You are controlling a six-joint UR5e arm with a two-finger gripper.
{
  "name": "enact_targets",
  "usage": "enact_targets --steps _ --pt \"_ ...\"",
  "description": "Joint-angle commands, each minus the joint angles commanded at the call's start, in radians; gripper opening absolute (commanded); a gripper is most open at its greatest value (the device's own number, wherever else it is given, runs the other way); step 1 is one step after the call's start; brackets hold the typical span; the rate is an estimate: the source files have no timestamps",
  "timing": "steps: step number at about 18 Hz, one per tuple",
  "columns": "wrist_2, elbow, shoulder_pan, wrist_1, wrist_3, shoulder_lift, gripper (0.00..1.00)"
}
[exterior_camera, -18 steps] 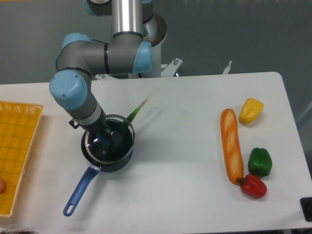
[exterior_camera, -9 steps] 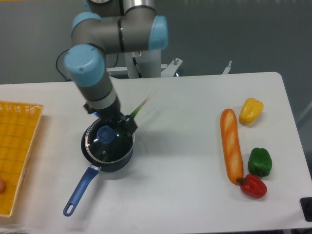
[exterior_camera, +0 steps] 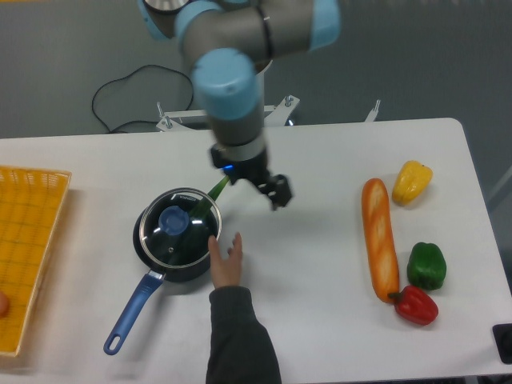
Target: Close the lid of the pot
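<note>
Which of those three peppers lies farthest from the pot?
The green pepper, to the right of the bread; the red and yellow ones lie slightly nearer the pot.

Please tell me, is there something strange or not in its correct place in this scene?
Yes. A person's hand reaches in beside the pot. A green leek looks caught under the lid at the pot's far rim, so it may not sit flush. The claw is clear of both.

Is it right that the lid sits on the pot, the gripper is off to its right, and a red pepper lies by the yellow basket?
Not quite. The camera view shows the red pepper on the table's far right, beside the green pepper, not by the yellow basket. The lid does sit on the pot, with the gripper to its right.
</note>
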Motion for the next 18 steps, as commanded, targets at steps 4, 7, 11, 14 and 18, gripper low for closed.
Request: enact_targets --steps 4,7,11,14,18 --pt "0.006 0.006 0.118 -0.009 0.086 0.0 1.0" --pt "0.002 0.037 0.204 -0.043 0.141 -0.014 1.0" --pt "-0.02 0.083 0.285 -0.061 0.301 -0.087 1.0" --pt "-0.023 0.089 0.325 -0.045 0.358 -0.11 1.0" --pt "-0.028 0.11 0.352 -0.008 0.392 -0.141 1.0"
